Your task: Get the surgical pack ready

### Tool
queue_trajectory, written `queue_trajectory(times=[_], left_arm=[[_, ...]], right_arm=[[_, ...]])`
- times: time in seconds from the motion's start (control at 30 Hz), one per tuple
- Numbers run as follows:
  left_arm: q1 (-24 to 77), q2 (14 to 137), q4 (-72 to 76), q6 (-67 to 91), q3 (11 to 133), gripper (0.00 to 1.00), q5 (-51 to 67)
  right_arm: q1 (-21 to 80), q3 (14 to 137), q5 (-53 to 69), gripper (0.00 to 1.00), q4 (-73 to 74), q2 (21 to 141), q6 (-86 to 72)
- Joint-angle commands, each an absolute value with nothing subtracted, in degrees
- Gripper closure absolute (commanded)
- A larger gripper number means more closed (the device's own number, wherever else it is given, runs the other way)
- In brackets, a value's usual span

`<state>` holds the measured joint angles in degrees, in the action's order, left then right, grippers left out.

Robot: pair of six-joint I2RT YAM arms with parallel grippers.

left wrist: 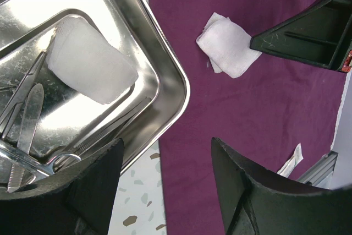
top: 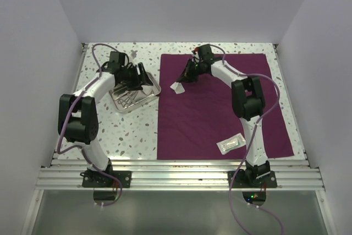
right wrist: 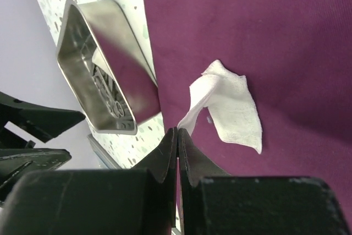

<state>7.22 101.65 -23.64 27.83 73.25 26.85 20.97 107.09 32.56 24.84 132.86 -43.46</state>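
Hovering at the left of the speckled table [top: 132,130], the left gripper [left wrist: 165,152] stood released, jaws spread wide and holding nothing, above the corner of the steel tray [left wrist: 179,75] nearest the drape. Inside the tray lay several steel instruments [left wrist: 27,119] and, beside them, a folded white gauze pad. Just right of the tray, the deep purple drape [top: 209,119] was spread flat as a large rectangle. Near its far left corner sat a white gauze square [right wrist: 234,105], partly folded, one corner raised off the cloth. The right gripper [right wrist: 177,130] was clenched on that raised corner, its jaws pressed together. Farther right, close to the near edge of the drape, a clear pouch [top: 231,144] rested beside the right arm.
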Motion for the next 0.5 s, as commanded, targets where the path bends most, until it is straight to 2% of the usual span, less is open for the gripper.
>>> queue_trajectory(times=[0.0, 0.47], left_arm=[[6.6, 99.6, -23.2, 26.6, 73.2, 0.32, 27.9], [6.0, 99.8, -22.8, 26.5, 72.7, 0.32, 28.7]], right_arm=[[20.9, 106.9, 32.7, 1.00, 23.3, 133.2, -42.6], [20.9, 103.5, 29.9, 1.00, 25.8, 132.9, -39.4]])
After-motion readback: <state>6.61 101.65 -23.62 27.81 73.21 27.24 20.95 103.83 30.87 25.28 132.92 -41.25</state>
